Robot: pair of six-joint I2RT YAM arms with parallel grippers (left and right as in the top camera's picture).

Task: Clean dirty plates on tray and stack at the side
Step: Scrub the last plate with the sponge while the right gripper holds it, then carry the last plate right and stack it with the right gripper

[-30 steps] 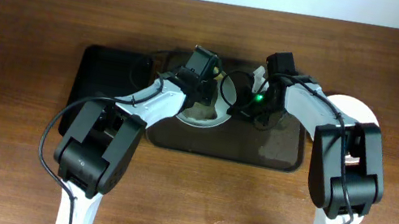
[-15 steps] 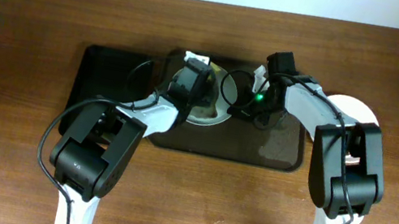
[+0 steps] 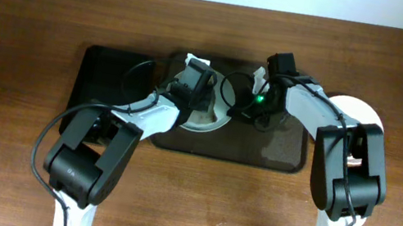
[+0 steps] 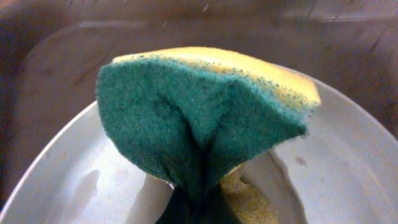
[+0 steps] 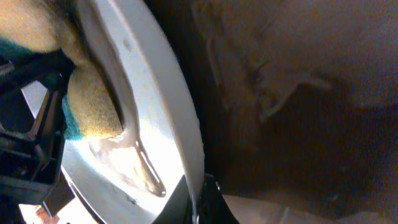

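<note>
Now left hand (image 3: pixel 201 106) tight around sponge (image 4: pixel 205 118) on plate (image 5: pixel 158 106), right hand (image 3: pixel 244 106) seemingly tight on its rim

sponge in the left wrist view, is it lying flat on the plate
No, the sponge is pinched into a fold, green face toward the camera and yellow layer behind, standing up from the white plate.
</note>
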